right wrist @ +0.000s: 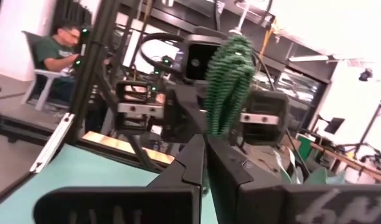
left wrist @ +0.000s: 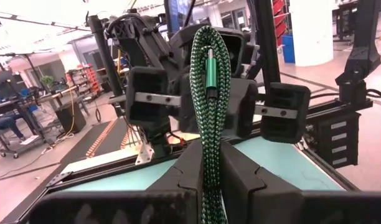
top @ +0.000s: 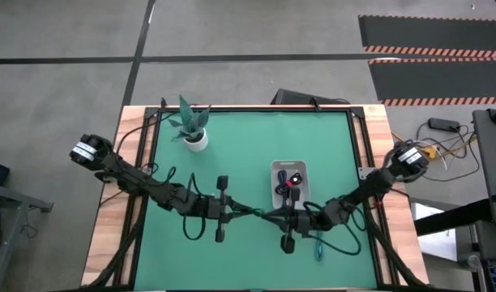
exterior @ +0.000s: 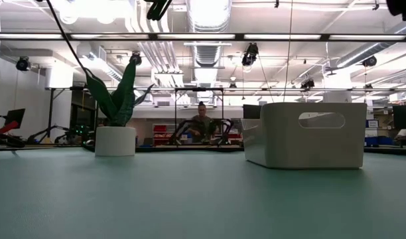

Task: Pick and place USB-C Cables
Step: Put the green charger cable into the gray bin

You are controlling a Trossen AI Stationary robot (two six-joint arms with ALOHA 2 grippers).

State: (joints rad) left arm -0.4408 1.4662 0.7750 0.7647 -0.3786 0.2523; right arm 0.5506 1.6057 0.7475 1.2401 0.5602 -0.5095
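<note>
The dark green USB-C cable (top: pixel 252 211) is a braided bundle bunched up between both grippers above the table's middle. My left gripper (top: pixel 236 208) comes from the left and my right gripper (top: pixel 270 215) from the right; both are shut on it. The left wrist view shows the green cable (left wrist: pixel 209 93) with its metal plug (left wrist: pixel 210 71), and the right wrist view shows the same cable (right wrist: pixel 228 81). A black-and-red cable (top: pixel 292 180) lies in the white tray (top: pixel 274 169). The teal cable (top: pixel 318 246) lies on the mat. The navy cable lies in the white tray too. My left gripper pinches the green cable bundle between its two fingers (left wrist: pixel 184 177), several strands together (left wrist: pixel 211 180), coming level from the table's left. The bundle runs on past the fingertips, lifted clear of the table. My right gripper pinches the bundle's other end (right wrist: pixel 216 127) between its two fingers (right wrist: pixel 187 165), coming level from the table's right. The looped end (right wrist: pixel 231 53) sticks out beyond the fingertips, clear of the table.
A potted plant (top: pixel 195 134) stands at the mat's far left. The white tray (exterior: pixel 309 136) sits right of centre, just beyond the grippers. People sit in the room beyond the table.
</note>
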